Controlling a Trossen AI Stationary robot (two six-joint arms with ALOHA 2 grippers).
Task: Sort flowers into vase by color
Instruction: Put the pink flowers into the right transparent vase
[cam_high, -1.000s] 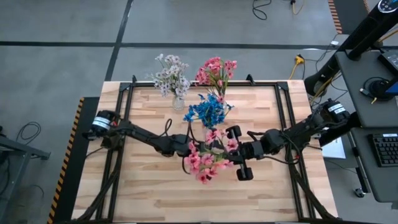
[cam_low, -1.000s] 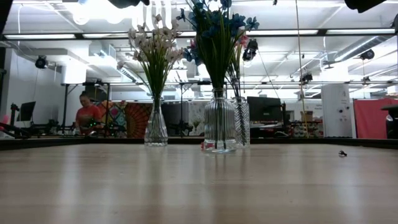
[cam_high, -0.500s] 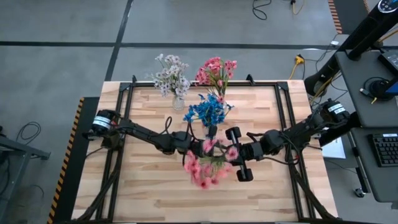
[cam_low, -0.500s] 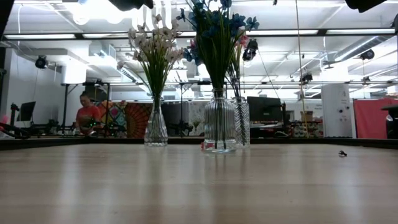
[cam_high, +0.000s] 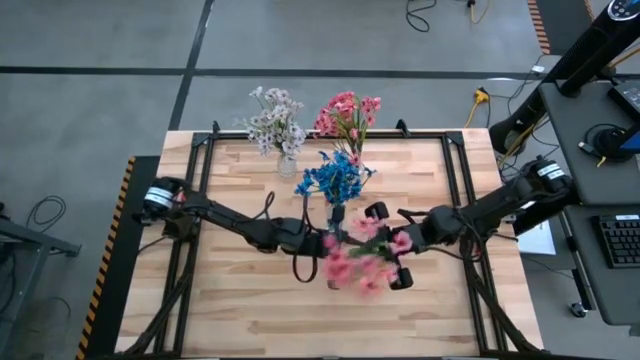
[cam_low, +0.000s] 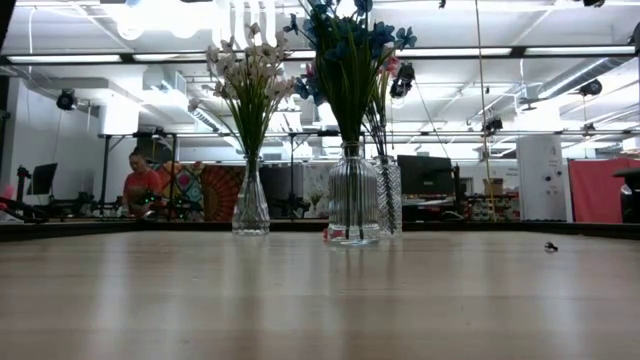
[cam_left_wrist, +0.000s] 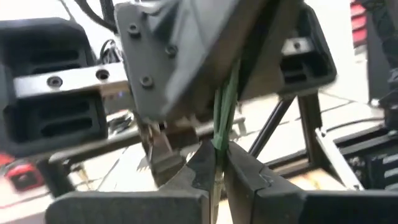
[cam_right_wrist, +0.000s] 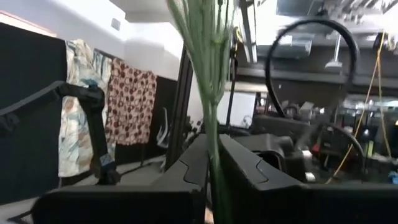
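Note:
A pink flower spray (cam_high: 360, 265) hangs blurred above the middle of the table, between my two grippers. My left gripper (cam_high: 322, 240) reaches in from the table's left and is shut on its green stem (cam_left_wrist: 224, 106). Facing it from the right, my right gripper (cam_high: 385, 245) is shut on the same stem (cam_right_wrist: 211, 93). At the far edge stand three glass vases on their bases: white flowers (cam_high: 275, 125), pink flowers (cam_high: 348, 112) and blue flowers (cam_high: 335, 178). The low view shows neither gripper. My left gripper pinches the thin green stem (cam_left_wrist: 219, 140) between its two fingers. The fingers come about level from the table's left and lie across the stem. The spray is clear of the table. My right gripper has the stem bundle (cam_right_wrist: 213, 134) between its two fingers. These come from the table's right, slanting a little upward, and lie across the stem, which rises past them.
The white-flower vase (cam_low: 250, 205) and the pink-flower vase stand side by side, with the blue-flower vase just in front. A black frame (cam_high: 452, 190) runs around the tabletop. Bare wood lies along the near edge (cam_high: 320, 325). A person (cam_low: 138, 185) sits in the room behind.
The pink spray's blossoms have swung from beside my left gripper toward the table's right and now sit blurred below my right gripper. My right gripper has tipped slightly at the wrist. The vases have stayed put.

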